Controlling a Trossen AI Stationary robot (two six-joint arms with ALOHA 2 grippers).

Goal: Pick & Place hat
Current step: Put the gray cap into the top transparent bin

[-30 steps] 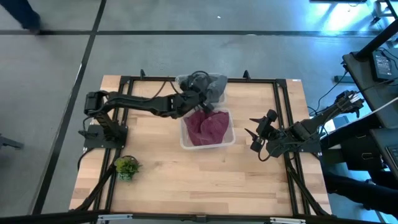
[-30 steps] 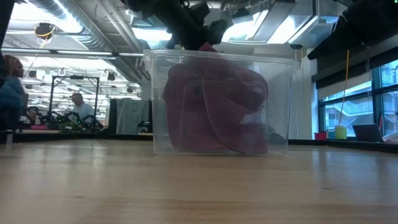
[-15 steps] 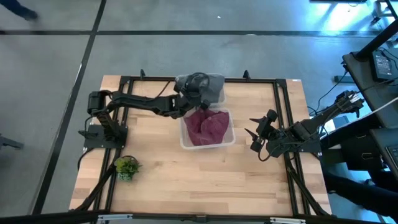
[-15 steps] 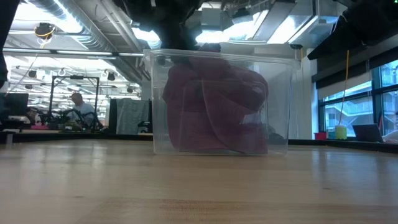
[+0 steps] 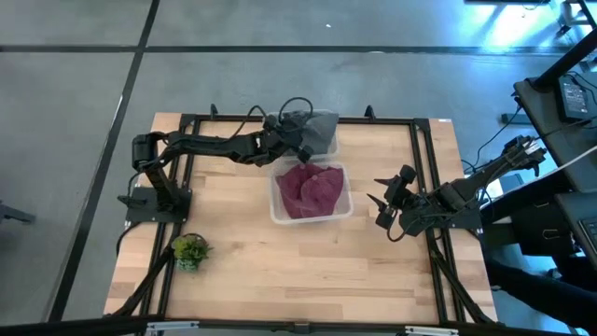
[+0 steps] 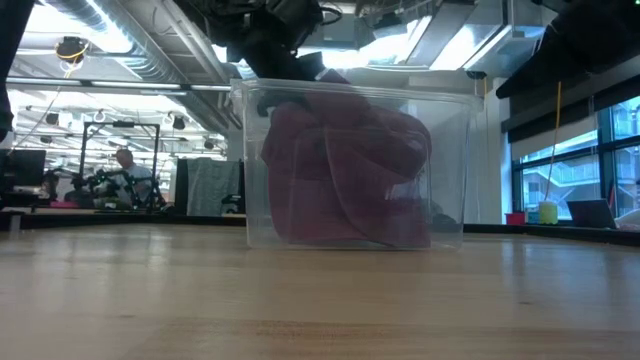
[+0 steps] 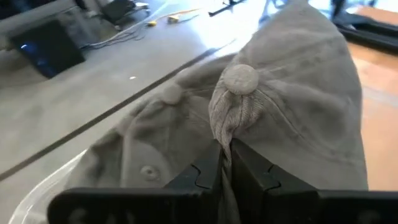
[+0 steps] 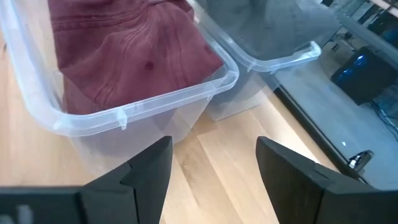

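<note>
A grey cap [image 5: 319,124] [image 7: 298,93] lies with other grey caps in a clear bin at the table's far edge. Maroon hats [image 5: 312,191] [image 6: 345,180] [image 8: 124,50] fill a second clear bin [image 5: 312,220] [image 6: 255,170] just in front of it, at the table's middle. My left gripper [image 5: 297,140] [image 7: 225,155] reaches over the grey caps and is shut on the top one. My right gripper [image 5: 384,201] [image 8: 214,168] waits open at the table's right side, facing the maroon bin. My left gripper pinches a raised fold of the grey cap's crown [image 7: 225,127], just below the top button [image 7: 239,78], between its two fingers [image 7: 208,171]. The cloth is gathered into a ridge in the hold. The rest of the cap lies spread on the caps beneath it.
A small potted plant [image 5: 189,250] stands near the table's near-left corner. A black frame [image 5: 424,187] runs around the table. The grey caps' bin rim [image 8: 280,59] sits close behind the maroon bin. Bare wood lies in front of the bins.
My left arm has dipped a little, and its gripper still sits over the grey caps. The maroon hats and their bin have stayed in place.
</note>
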